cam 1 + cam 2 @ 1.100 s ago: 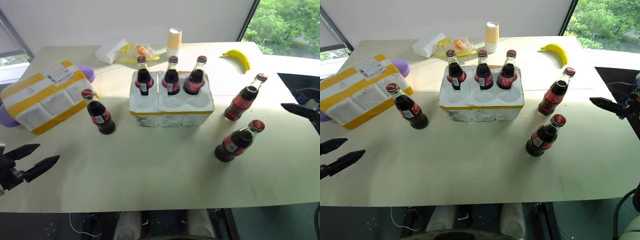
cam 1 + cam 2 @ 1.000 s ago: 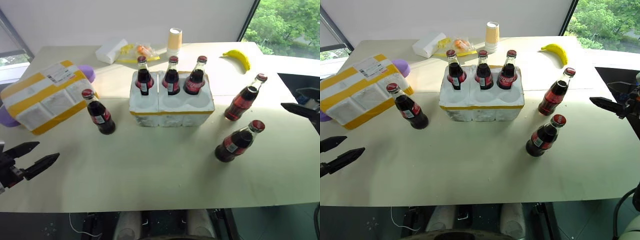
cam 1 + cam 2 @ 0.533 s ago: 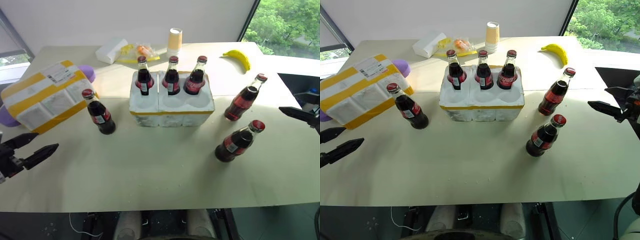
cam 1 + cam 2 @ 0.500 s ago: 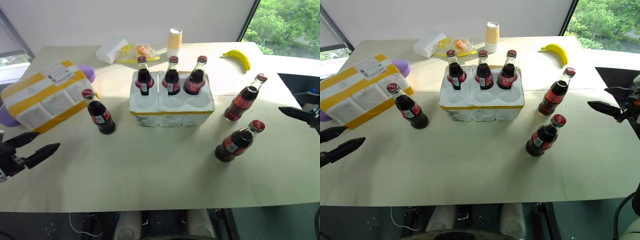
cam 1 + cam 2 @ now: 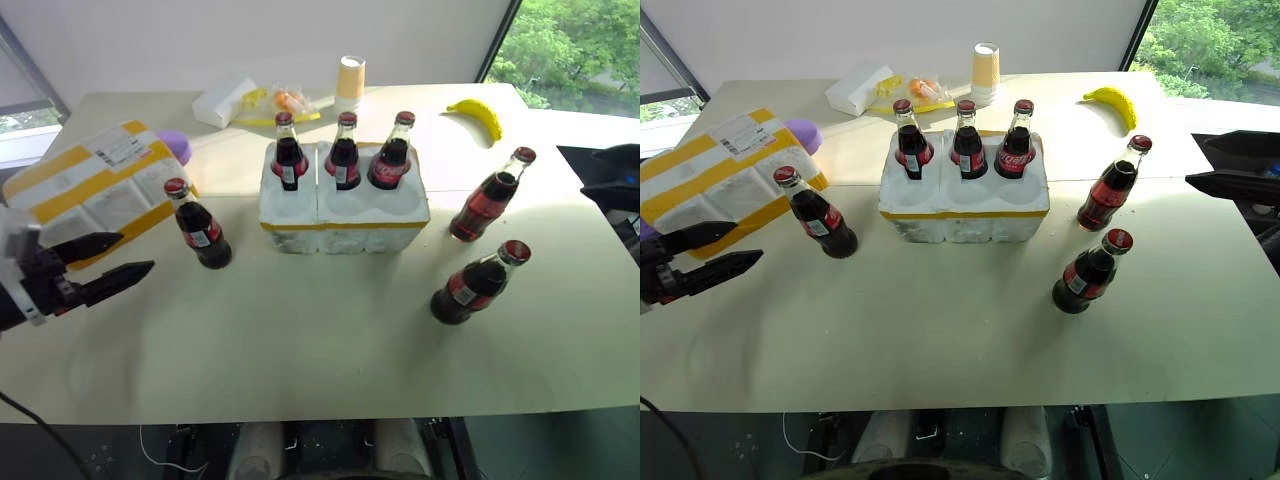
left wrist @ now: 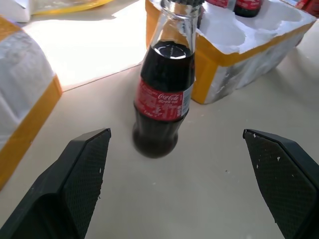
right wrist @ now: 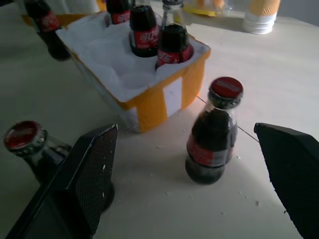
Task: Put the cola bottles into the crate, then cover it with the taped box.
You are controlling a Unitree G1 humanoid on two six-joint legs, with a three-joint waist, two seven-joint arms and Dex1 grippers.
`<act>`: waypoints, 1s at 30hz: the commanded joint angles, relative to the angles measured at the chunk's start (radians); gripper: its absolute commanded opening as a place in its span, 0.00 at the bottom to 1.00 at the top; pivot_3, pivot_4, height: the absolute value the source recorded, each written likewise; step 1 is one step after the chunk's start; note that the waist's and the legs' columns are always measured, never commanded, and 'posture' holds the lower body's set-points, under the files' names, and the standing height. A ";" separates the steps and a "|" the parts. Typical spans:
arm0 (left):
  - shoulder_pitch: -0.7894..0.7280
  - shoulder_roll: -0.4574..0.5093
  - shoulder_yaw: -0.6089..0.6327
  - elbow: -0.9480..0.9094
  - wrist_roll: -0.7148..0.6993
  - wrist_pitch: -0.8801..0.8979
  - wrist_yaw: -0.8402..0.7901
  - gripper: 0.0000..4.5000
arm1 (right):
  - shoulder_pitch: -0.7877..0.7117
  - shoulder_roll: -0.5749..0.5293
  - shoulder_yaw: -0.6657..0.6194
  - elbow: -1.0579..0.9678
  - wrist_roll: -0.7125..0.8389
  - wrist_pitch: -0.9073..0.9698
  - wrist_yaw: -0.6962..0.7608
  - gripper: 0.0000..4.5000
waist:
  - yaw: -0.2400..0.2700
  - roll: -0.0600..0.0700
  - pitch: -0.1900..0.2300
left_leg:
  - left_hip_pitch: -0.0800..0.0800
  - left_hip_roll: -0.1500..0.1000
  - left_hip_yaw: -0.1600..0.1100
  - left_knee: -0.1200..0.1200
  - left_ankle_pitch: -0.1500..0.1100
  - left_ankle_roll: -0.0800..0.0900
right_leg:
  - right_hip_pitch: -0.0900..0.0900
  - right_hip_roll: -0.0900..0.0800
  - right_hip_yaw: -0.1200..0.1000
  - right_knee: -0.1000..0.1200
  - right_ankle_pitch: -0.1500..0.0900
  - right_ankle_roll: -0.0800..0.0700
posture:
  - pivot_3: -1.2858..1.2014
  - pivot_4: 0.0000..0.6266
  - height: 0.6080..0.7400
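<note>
Standing in the back row of the low white styrofoam crate [image 5: 343, 208] with yellow tape are three small red-capped glass cola bottles [image 5: 343, 153]; its front wells are empty; one bottle [image 5: 198, 227] stands just left of the crate, two more [image 5: 487, 204] to its right; the large yellow-banded white styrofoam taped box [image 5: 90, 192] lies well left of the crate; left gripper [image 5: 108, 262], left of the crate, jaws spread, holding nothing; right gripper [image 5: 1235, 163], right of the crate, likewise spread and empty.
</note>
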 commanded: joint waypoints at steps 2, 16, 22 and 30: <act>-0.092 0.000 -0.104 0.069 0.060 -0.074 -0.015 0.99 | -0.016 -0.051 -0.081 -0.180 0.123 0.135 -0.006 1.00 | 0.001 -0.001 0.000 | 0.000 0.000 0.000 0.000 0.000 0.000 | 0.000 0.000 0.000 0.000 0.000 0.000 | 0.52 0.24 1.00; -0.367 -0.107 -0.371 0.285 0.203 -0.205 -0.044 0.99 | 0.052 -0.042 -0.255 -0.484 0.340 0.357 -0.140 1.00 | 0.004 -0.002 0.000 | 0.000 0.000 0.000 0.000 0.000 0.000 | 0.000 -0.001 0.000 0.000 0.001 0.000 | 0.52 0.24 1.00; -0.424 -0.140 -0.405 0.342 0.231 -0.218 -0.043 0.99 | 0.055 -0.030 -0.265 -0.528 0.402 0.381 -0.198 1.00 | 0.004 -0.002 0.000 | 0.000 -0.001 0.000 0.000 0.000 0.001 | 0.000 -0.001 0.000 0.001 0.001 0.000 | 0.52 0.24 1.00; -0.414 -0.153 -0.389 0.338 0.221 -0.200 -0.038 0.94 | 0.042 -0.026 -0.257 -0.555 0.489 0.399 -0.243 1.00 | 0.005 -0.002 0.000 | 0.000 -0.001 0.000 0.000 0.000 0.001 | 0.001 -0.001 0.000 0.001 0.001 0.000 | 0.52 0.24 1.00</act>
